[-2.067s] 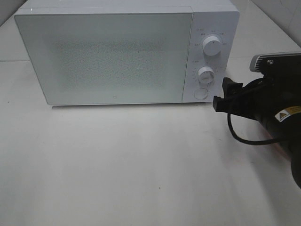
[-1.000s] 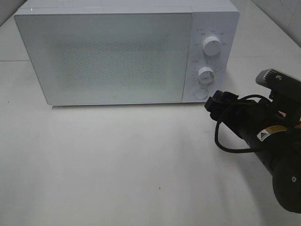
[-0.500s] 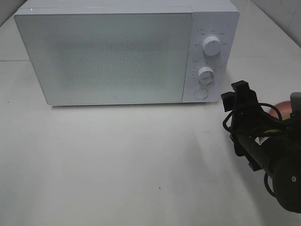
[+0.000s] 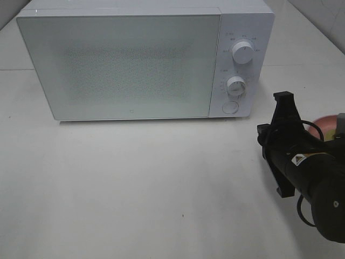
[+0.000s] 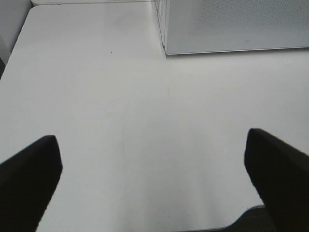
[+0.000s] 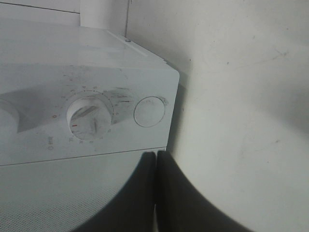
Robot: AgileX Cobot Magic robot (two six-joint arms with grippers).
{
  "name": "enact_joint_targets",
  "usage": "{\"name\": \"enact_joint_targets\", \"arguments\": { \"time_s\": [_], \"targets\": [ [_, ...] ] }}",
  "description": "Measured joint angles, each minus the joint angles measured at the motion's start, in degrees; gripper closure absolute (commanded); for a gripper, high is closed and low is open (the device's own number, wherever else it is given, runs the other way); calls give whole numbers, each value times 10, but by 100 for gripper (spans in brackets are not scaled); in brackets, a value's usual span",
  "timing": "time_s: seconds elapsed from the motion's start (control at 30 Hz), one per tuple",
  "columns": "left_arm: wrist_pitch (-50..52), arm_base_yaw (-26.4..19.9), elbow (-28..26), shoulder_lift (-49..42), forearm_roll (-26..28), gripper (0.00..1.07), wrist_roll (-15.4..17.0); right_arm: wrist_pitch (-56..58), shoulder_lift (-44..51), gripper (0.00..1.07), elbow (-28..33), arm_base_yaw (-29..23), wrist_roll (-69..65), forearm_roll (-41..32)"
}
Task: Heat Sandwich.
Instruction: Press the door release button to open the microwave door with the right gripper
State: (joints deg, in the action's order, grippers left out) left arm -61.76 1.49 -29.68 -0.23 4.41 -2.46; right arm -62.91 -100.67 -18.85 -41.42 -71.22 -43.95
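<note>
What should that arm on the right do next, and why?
Probably ease the shut right gripper forward to press the round button. The microwave door is closed, and the pressed-together fingertips sit just short of that button without touching it, so it looks set to pop the door open.

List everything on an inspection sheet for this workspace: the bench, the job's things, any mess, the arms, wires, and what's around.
Surface: white table, bare apart from a few small dark specks.
Job's things: sandwich not in view; rim of a pink plate peeks from behind the right arm; microwave door closed.
Clutter: nothing seen.
Jaws: left jaws wide open, empty; right jaws shut, empty, pointing toward the microwave's control panel.
Cables: black cable loops beside the right arm.
Surroundings: what looks like a pale tiled wall behind.
</note>
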Motion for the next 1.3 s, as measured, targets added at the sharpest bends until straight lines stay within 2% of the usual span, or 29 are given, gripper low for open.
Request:
{"name": "enact_joint_targets", "arguments": {
  "time_s": [0.27,0.83,1.3],
  "targets": [
    [0,0,0,0,0,9,0,7,-3,107,-25,2,-9,15],
    [0,0,0,0,0,9,0,37,-96,107,-109,95,-105,171],
    [0,0,0,0,0,9,0,68,-157,107,-185,139,-141,232]
  ]
}}
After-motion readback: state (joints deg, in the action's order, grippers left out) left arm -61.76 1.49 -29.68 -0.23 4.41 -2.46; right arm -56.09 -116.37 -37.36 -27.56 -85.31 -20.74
